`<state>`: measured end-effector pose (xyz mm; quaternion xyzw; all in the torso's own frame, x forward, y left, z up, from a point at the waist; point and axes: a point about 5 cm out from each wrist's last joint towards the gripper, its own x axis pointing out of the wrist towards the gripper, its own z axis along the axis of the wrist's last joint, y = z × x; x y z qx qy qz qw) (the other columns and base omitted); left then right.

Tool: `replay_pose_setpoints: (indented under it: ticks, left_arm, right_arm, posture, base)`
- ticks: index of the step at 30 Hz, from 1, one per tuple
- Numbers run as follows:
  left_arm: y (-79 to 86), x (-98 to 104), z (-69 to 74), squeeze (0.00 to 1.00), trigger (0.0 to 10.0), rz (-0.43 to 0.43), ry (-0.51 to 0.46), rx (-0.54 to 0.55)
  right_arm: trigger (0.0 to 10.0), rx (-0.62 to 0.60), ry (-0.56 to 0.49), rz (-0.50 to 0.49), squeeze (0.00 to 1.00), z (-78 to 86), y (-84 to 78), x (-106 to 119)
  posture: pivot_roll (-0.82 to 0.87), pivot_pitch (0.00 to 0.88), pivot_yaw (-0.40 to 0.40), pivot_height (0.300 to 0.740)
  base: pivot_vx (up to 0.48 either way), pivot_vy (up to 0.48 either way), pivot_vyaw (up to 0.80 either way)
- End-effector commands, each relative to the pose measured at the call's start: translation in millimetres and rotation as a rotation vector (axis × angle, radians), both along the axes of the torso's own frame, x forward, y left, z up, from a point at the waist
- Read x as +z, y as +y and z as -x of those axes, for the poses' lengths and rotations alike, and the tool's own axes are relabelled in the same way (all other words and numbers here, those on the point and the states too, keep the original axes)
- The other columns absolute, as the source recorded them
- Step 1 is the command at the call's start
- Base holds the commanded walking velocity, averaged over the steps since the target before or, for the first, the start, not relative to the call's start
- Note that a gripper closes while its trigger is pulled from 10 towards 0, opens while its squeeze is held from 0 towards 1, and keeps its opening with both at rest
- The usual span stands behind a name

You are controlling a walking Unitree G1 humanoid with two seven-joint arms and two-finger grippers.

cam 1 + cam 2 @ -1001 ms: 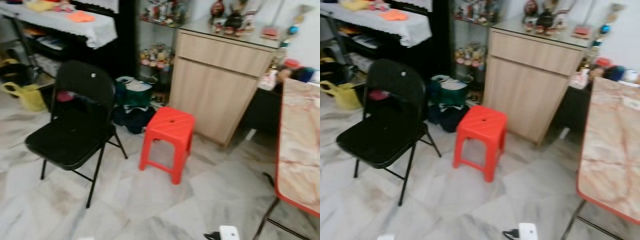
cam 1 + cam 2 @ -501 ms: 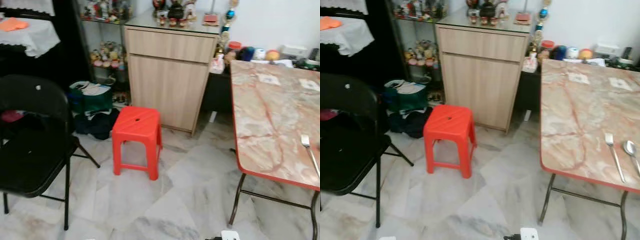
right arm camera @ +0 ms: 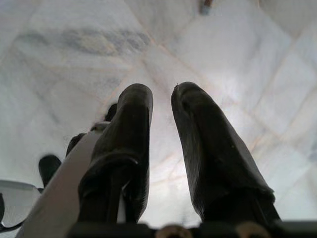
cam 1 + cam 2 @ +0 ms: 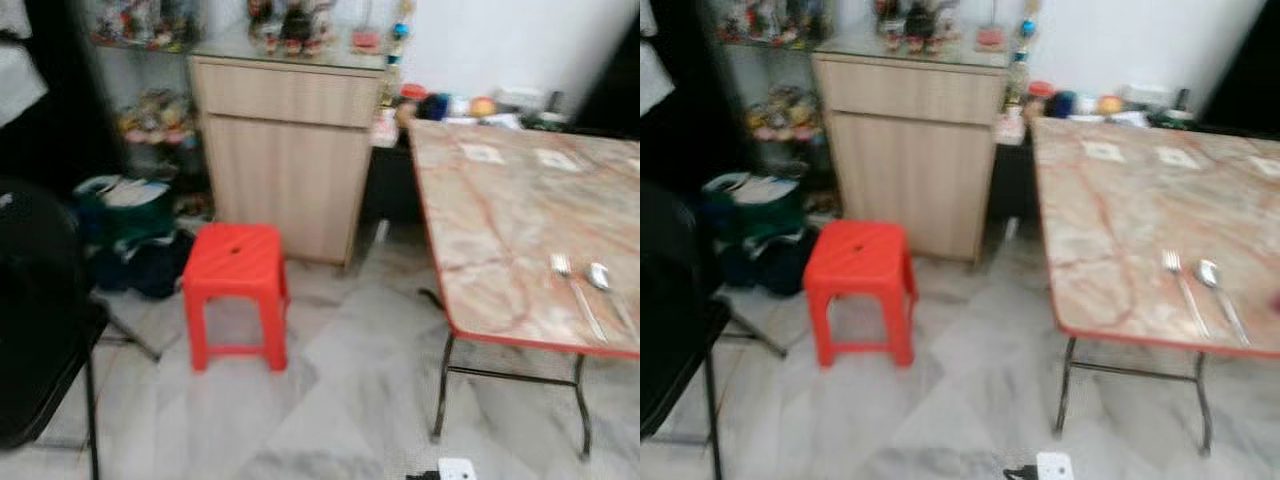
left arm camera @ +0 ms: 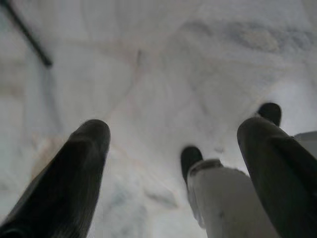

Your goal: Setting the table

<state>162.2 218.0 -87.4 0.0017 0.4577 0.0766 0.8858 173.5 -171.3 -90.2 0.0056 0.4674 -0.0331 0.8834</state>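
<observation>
Left eye view. A folding table (image 4: 500,230) with a marbled top and red rim is recorded at the right of the frame. A fork (image 4: 572,290) and a spoon (image 4: 604,285) are laid side by side, near the table's near edge, at the right margin. Small pale mats, too blurred to identify, are noted further up the top. A red plastic stool (image 4: 238,285) stands at lower centre-left, a wooden cabinet (image 4: 285,160) behind it at upper centre, and part of a black chair (image 4: 40,320) at the lower left. The picture is softened by motion.

Right eye view. The same scene is listed; the fork and spoon appear slightly further from the right margin.

Left wrist view. The left gripper (image 5: 173,134) is pointed down at pale marble floor (image 5: 163,64); its two black fingers (image 5: 81,163) are held wide apart with nothing between them.

Right wrist view. The right gripper (image 3: 162,99) is likewise aimed at the floor; its fingers (image 3: 133,124) are drawn nearly together, a narrow gap remaining, and nothing is gripped.

Step in hand, as judged: approach to the table. It is best done by squaring up to the near edge beside the cutlery, passing well right of the stool, and stopping fully so that the view sharpens before any arm is raised. Table legs below the rim should be allowed for.
</observation>
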Motion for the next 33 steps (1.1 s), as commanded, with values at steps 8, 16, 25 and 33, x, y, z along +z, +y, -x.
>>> replay_pose_setpoints:
  ticks: [8,16,25,33]
  left_arm:
    - [16.6,6.5,-9.1,0.0,10.0,-0.024,0.051,-0.079]
    - [18.5,6.8,-8.9,0.0,10.0,-0.035,0.049,-0.076]
    - [18.9,6.3,-7.5,0.0,10.0,-0.04,0.054,-0.069]
    - [19.3,4.8,-3.8,0.0,10.0,-0.038,0.064,-0.07]
  right_arm:
    - [10.0,-0.118,0.063,-0.107,0.0,16.9,-40.5,-2.1]
    - [10.0,-0.114,0.056,-0.102,0.0,15.8,-41.1,-1.5]
    - [10.0,-0.115,0.053,-0.1,0.0,15.6,-41.7,-1.3]
    - [10.0,-0.089,0.062,-0.087,0.0,15.7,-41.3,-1.5]
  posture:
    - [0.04,0.0,0.02,0.74]
    - [0.04,0.0,0.015,0.74]
    - [0.04,0.0,0.01,0.74]
    - [0.04,0.0,0.014,0.74]
  base:
    - [0.0,0.0,-0.66]
    - [0.0,0.0,0.0]
    - [0.0,-0.475,0.0]
    - [0.0,-0.48,0.0]
